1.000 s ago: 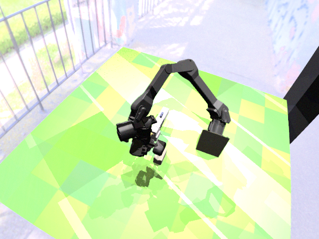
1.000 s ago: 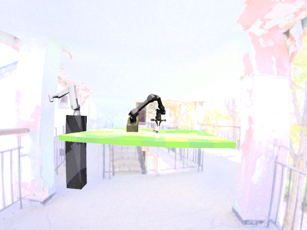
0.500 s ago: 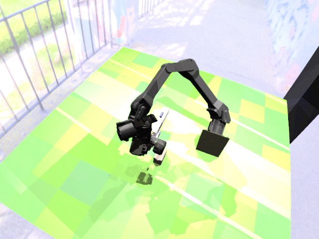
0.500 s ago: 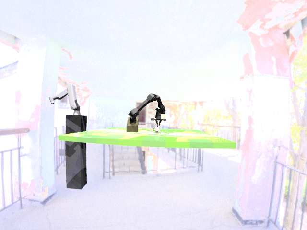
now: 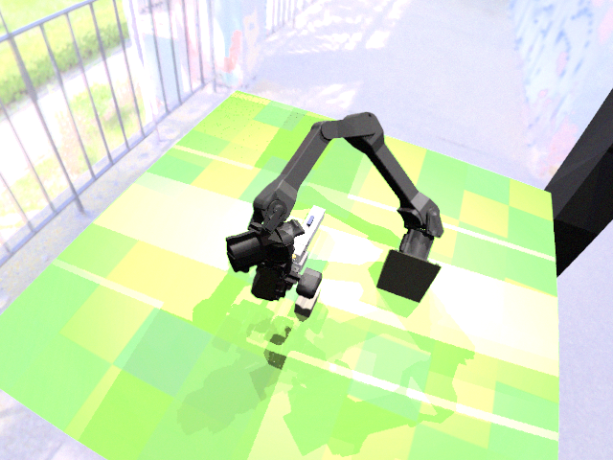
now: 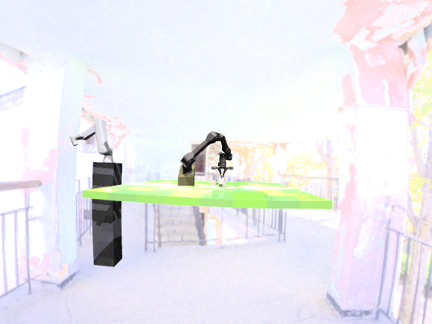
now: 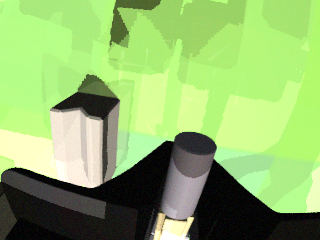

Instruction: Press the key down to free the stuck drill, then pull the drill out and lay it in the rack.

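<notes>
From the left in the top view, the black two-fingered tool (image 5: 295, 272) (image 6: 221, 175) (image 7: 180, 151) is clamped on the smooth grey cylindrical drill (image 7: 186, 175), its round end left free, probably for laying down. Next, the pale block-shaped rack (image 5: 306, 303) (image 7: 82, 145) stands beside it on the bench (image 5: 163, 346) (image 6: 209, 202) (image 7: 240, 107), its notch likely meant to cradle the drill. Further right, the small blue key (image 5: 310, 219) sits on a long white housing (image 5: 315, 217), presumably for pressing.
</notes>
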`<action>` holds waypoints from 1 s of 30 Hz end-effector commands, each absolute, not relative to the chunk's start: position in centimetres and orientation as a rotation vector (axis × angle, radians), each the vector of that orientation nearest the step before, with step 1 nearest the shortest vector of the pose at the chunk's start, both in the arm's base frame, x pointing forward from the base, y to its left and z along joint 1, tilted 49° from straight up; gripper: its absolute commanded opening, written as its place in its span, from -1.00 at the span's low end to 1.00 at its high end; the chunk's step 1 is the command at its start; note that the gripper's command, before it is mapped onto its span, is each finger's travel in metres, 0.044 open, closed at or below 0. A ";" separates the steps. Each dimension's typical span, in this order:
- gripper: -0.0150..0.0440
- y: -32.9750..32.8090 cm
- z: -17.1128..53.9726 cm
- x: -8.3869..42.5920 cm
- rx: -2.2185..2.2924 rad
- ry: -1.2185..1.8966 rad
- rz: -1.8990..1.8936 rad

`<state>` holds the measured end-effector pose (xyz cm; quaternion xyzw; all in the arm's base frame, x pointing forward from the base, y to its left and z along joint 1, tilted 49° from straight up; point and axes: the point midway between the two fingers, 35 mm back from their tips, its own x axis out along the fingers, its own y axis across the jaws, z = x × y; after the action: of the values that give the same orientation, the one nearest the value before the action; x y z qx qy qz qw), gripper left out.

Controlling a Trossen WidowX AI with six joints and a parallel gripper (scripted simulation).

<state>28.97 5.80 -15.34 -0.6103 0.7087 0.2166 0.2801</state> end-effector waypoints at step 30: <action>-0.49 7.4 -16.7 23.0 -1.635 1.897 0.587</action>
<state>23.40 7.11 -16.59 -0.6102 0.7084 0.2186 0.2794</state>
